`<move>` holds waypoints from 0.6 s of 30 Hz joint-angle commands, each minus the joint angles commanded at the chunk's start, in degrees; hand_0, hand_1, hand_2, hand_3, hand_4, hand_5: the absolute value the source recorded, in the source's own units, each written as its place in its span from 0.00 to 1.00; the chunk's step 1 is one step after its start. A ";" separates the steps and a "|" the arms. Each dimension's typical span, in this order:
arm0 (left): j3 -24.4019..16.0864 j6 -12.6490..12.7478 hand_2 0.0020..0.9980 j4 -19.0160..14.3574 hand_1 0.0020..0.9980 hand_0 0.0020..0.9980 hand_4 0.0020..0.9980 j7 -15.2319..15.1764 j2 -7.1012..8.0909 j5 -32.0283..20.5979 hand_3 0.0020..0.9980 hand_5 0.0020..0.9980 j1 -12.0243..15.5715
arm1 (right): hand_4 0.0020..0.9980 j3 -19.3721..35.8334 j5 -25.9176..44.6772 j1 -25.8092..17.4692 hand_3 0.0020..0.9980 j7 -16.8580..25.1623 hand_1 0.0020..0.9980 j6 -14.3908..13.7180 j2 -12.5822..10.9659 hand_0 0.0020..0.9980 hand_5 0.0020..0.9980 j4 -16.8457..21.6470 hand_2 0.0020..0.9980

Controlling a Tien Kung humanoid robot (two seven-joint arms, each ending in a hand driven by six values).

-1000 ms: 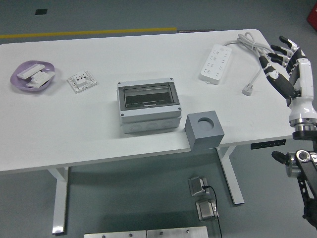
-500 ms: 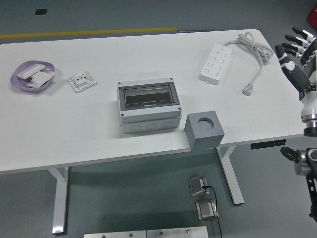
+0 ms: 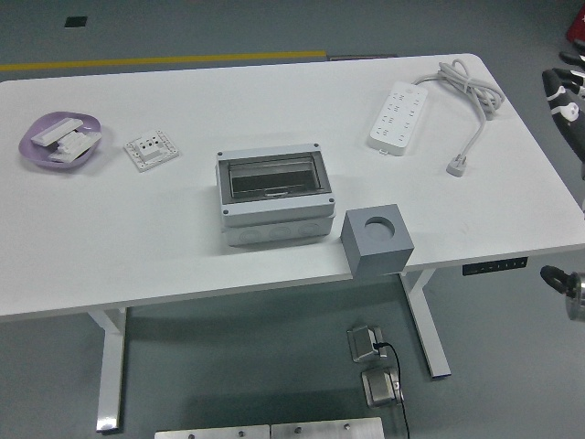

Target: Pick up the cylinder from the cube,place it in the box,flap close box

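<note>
Right hand (image 3: 565,91): I see only a sliver of it at the picture's right edge, beyond the bench's right side; finger state, cannot tell. Left hand: out of view.

Cube (image 3: 376,239): grey, at the bench's near edge, its top hole empty; no cylinder visible.

Box (image 3: 274,197): just left of the cube, clear flap apparently down. I judge the task finished or nearly so.

Bench (image 3: 183,247): white. Floor grey, yellow line beyond.

All I see of my right hand (image 3: 565,96) is a sliver at the frame's edge: glossy black fingers with a white patch near one tip. Lower down I see a rounded metal-grey joint (image 3: 573,294) with a black stub.
</note>
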 joint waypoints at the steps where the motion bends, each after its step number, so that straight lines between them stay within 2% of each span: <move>1: 0.17 0.02 0.52 0.00 0.57 0.63 0.57 -0.11 0.08 -0.06 0.61 0.16 -0.06 | 0.87 0.23 0.21 -0.01 0.72 0.10 0.64 -0.02 0.05 0.68 0.48 -0.07 0.68; 9: 0.38 -0.20 0.52 0.00 0.57 0.63 0.58 -1.52 0.78 -0.62 0.61 0.16 -0.54 | 0.87 1.61 0.33 0.09 0.72 0.08 0.64 0.17 0.89 0.67 0.49 -0.25 0.69; 18: -1.31 -0.10 0.52 0.00 0.58 0.63 0.58 -1.18 0.85 0.54 0.61 0.17 -0.82 | 0.86 2.59 -0.48 -0.11 0.71 -0.51 0.65 0.70 1.59 0.67 0.48 -0.05 0.69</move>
